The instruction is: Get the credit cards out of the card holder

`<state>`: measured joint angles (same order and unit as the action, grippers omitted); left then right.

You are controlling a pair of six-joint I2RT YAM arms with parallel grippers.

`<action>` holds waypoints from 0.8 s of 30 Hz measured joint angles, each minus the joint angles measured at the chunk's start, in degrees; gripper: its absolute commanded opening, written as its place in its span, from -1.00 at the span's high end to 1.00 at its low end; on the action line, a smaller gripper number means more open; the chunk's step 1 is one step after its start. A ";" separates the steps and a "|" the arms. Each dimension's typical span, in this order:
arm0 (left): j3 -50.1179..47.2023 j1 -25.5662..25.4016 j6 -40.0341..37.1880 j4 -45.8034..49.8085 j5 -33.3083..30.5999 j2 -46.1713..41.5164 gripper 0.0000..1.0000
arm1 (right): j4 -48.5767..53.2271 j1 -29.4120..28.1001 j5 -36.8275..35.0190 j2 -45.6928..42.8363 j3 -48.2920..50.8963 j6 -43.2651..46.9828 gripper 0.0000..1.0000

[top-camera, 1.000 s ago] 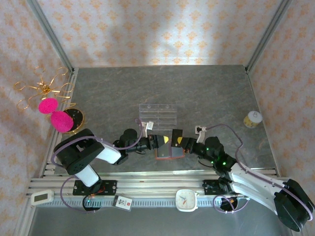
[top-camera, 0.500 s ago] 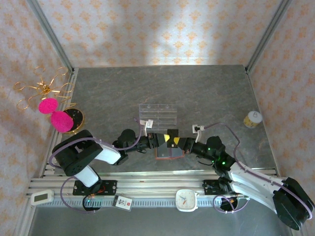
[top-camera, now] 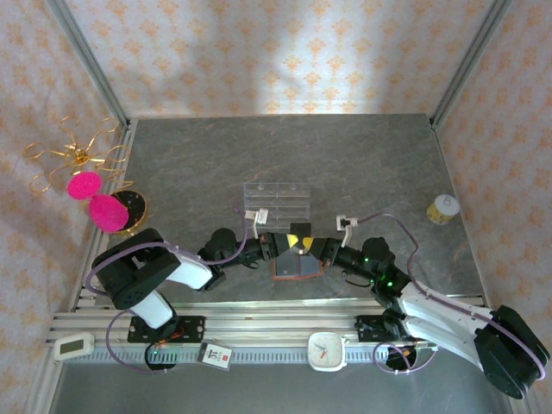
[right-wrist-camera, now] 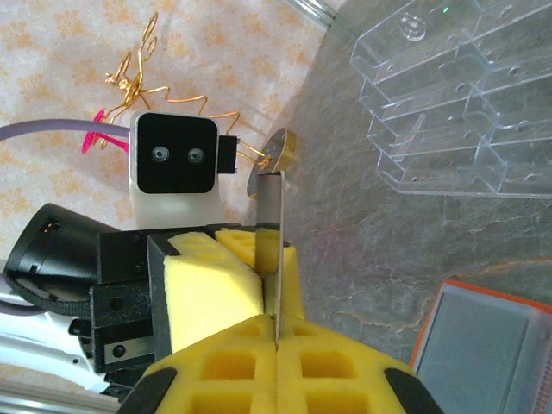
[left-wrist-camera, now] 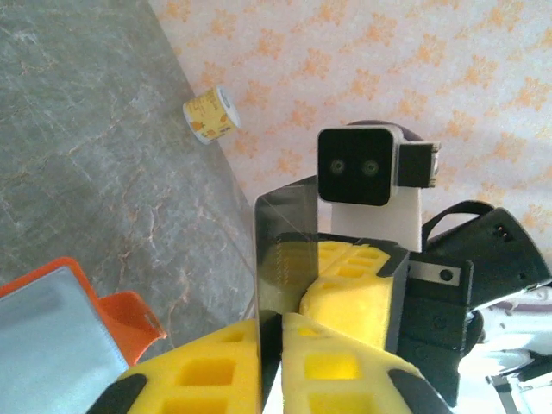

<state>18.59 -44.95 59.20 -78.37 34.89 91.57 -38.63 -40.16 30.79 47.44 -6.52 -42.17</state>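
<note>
Left fingers (left-wrist-camera: 207,371) have clamped the card (left-wrist-camera: 285,246) alongside right fingers (right-wrist-camera: 216,371).

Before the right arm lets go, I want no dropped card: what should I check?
1. Grip of left hand on card: ok, shut on it.
2. Grip of right hand on the same card: ok, shut on it.
3. Card clear of the open wallet: ok.
4. How deep the left hand bites the card: cannot tell.
5. Whether a second card sits in the wallet: cannot tell.
</note>
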 measured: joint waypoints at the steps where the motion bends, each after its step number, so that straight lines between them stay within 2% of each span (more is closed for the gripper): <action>1: 0.00 0.00 0.22 -0.22 -0.11 0.00 1.00 | 0.09 0.04 -0.28 0.11 -0.09 -0.02 0.97; 5: 0.28 0.04 0.70 0.09 0.24 -0.61 1.00 | 3.56 0.09 -2.16 0.33 -1.99 0.00 0.22; 7: 1.09 0.28 -0.39 3.17 1.53 -2.73 1.00 | 7.74 0.11 -4.31 -0.59 -4.00 0.90 0.06; 11: 6.12 4.00 -8.55 18.49 3.54 -10.16 1.00 | 18.25 0.83 -9.84 -8.17 -7.78 3.17 0.00; 15: 17.18 5.75 -22.80 40.59 2.34 -14.29 1.00 | 27.04 4.61 -13.38 -14.51 -10.45 4.81 0.00; 20: 36.76 6.64 -43.01 67.04 -2.25 -10.95 1.00 | 34.01 11.28 -13.14 -16.50 -10.32 4.98 0.02; 24: 50.42 8.00 -60.72 83.23 -6.99 -4.55 1.00 | 36.06 15.67 -10.93 -16.44 -9.09 4.96 0.02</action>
<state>69.01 -36.95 -1.52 4.86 27.90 87.02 -2.57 -24.49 19.86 31.00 -15.62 -37.21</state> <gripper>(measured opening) 0.041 0.490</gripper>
